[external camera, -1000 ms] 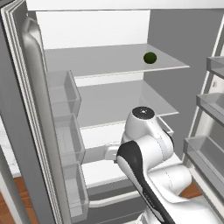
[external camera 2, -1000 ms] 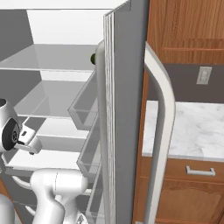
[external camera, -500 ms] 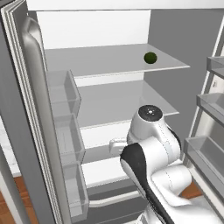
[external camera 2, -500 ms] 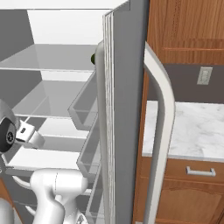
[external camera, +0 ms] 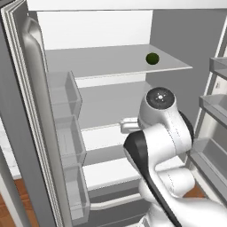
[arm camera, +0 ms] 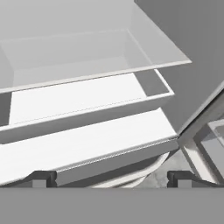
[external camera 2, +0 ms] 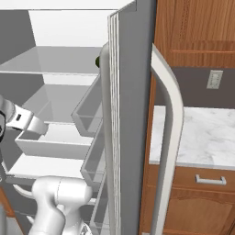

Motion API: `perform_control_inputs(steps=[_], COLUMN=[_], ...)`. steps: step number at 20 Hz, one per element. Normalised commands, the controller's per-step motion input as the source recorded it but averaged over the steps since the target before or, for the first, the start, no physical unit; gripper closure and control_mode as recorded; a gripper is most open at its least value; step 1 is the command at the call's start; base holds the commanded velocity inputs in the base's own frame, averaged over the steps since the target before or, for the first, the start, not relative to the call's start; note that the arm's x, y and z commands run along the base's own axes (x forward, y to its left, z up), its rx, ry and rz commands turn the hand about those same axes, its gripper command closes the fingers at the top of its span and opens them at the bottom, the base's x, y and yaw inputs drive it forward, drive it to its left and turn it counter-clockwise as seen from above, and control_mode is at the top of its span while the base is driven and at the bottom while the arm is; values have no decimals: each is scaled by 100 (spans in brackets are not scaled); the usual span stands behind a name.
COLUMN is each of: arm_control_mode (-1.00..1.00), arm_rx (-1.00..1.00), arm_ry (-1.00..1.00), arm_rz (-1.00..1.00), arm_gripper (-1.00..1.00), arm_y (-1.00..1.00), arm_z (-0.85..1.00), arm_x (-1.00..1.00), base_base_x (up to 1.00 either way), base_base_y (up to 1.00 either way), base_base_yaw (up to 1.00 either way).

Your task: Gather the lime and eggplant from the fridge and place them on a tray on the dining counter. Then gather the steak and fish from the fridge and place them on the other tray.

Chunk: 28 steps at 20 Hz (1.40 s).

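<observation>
The fridge point(external camera: 95, 27) stands open in front of me, with white shelves inside. The lime point(external camera: 152, 58), a small dark green ball, rests near the right end of the upper glass shelf; in the right base view the lime point(external camera 2: 97, 61) peeks out from behind the door's edge. My gripper point(arm camera: 111, 178) is open, its fingertips point(arm camera: 41, 178) far apart with nothing between them. It faces the white lower shelves and drawer front point(arm camera: 87, 116). The hand point(external camera: 129, 127) hovers at middle-shelf level, well below and left of the lime. Eggplant, steak, fish, trays and dining counter are out of view.
The left door with clear bins point(external camera: 66, 95) and a long curved handle point(external camera: 37, 75) stands close on the left. The right door's bins point(external camera: 217, 104) jut in on the right. Beyond the right door point(external camera 2: 135, 92) lies a marble wall counter point(external camera 2: 206, 137) over wooden cabinets.
The hand has risen from the lower shelf level toward the middle shelf and shifted right; the elbow swung right with it. The jaws stayed open and the lime has not moved.
</observation>
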Motion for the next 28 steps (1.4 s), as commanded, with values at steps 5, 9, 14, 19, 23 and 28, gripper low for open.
perform_control_inputs(steps=[5, 9, 14, 19, 23, 28], arm_control_mode=[-100, -100, -100, -100, -100, -100], arm_rx=[-7, -1, 0, 0, 0, 0], arm_ry=[-1, 1, 0, 0, 1, 0], arm_rz=[-1, 0, 0, 0, 1, 0], arm_gripper=[-100, -100, -100, -100, -100, -100], arm_y=[-68, -57, -53, -41, -4, -1], arm_z=[58, 41, 42, 34, 14, 3], arm_x=[10, 33, 41, 60, 85, 82], base_base_x=[0, 0, 0, 0, 0, 0], base_base_y=[0, 0, 0, 0, 0, 0], base_base_yaw=[0, 0, 0, 0, 0, 0])
